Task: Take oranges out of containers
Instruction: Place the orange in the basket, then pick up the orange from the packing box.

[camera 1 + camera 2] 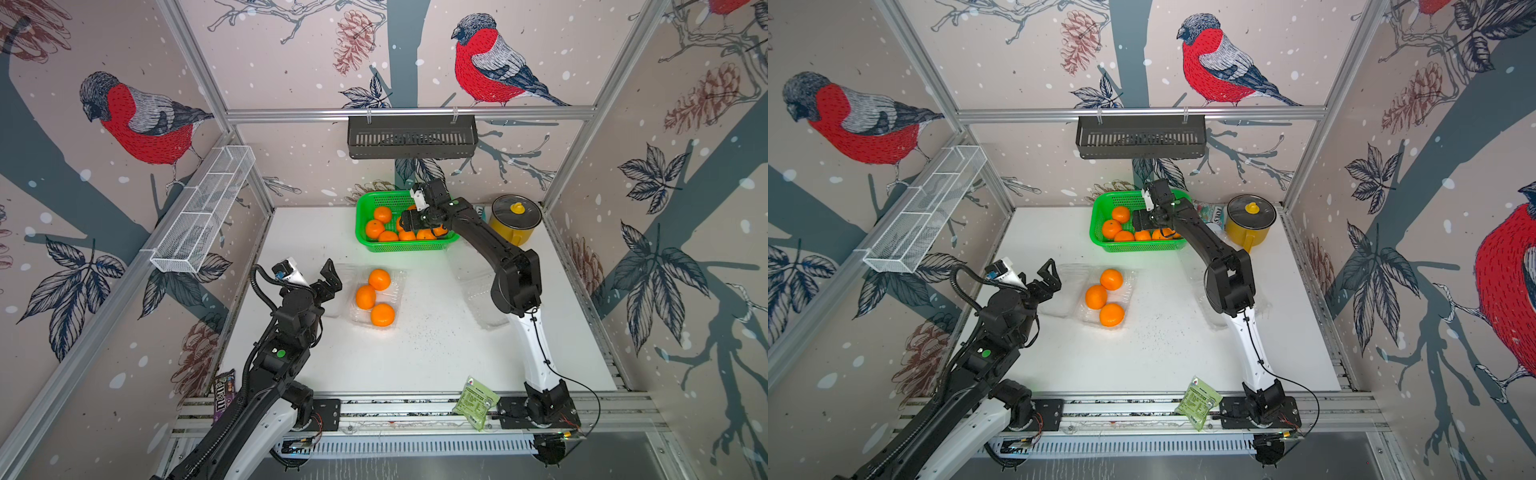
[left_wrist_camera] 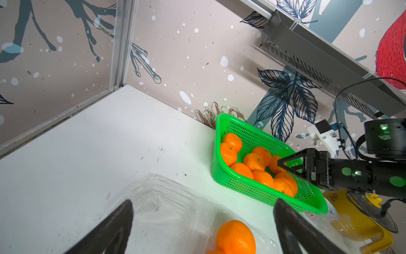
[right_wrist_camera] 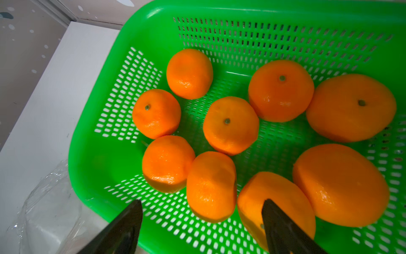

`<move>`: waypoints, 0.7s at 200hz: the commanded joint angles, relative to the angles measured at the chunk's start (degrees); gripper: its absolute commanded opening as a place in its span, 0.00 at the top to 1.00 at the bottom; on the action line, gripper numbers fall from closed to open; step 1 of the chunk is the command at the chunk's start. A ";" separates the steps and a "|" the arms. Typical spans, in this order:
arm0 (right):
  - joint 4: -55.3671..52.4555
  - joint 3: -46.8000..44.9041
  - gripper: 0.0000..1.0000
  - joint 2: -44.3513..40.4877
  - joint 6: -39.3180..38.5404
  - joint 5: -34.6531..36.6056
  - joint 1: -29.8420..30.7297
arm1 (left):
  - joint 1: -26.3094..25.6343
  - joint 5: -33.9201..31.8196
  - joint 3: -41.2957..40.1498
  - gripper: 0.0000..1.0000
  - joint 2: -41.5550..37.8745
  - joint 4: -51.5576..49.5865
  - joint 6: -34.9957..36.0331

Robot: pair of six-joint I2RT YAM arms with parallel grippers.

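Note:
Three oranges [image 1: 379,279] [image 1: 1096,296] lie in an open clear container [image 1: 398,296] mid-table. My left gripper [image 1: 332,282] [image 2: 203,201] hangs open beside it, over its flat clear lid, with one orange [image 2: 236,238] near a finger. A second clear container [image 1: 482,299] sits under my right arm and looks empty. Several more oranges [image 3: 230,125] lie in the green basket [image 1: 365,245] at the back. My right gripper [image 1: 415,224] [image 3: 202,202] hovers open just above them, holding nothing. One of its fingers [image 3: 283,226] hides part of an orange.
A yellow lidded pot [image 1: 515,220] stands right of the basket, close to my right arm. A green packet [image 1: 476,401] and a candy bag [image 1: 224,395] lie at the front rail. A black rack [image 1: 411,137] and a white wire shelf [image 1: 203,208] hang on the walls.

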 commanded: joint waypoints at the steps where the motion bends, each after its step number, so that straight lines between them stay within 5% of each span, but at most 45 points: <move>1: -1.99 -2.51 0.14 -4.78 -1.27 3.41 2.18 | 0.09 0.59 0.08 0.02 0.13 2.32 0.42; 68: 12.09 -33.77 0.11 -23.08 8.15 6.59 14.50 | 0.09 -1.88 -1.99 0.02 -1.26 2.59 0.53; 140: 12.54 -37.41 0.07 -22.65 14.44 9.26 24.36 | 0.09 -1.46 -2.82 0.02 -2.47 0.66 -0.21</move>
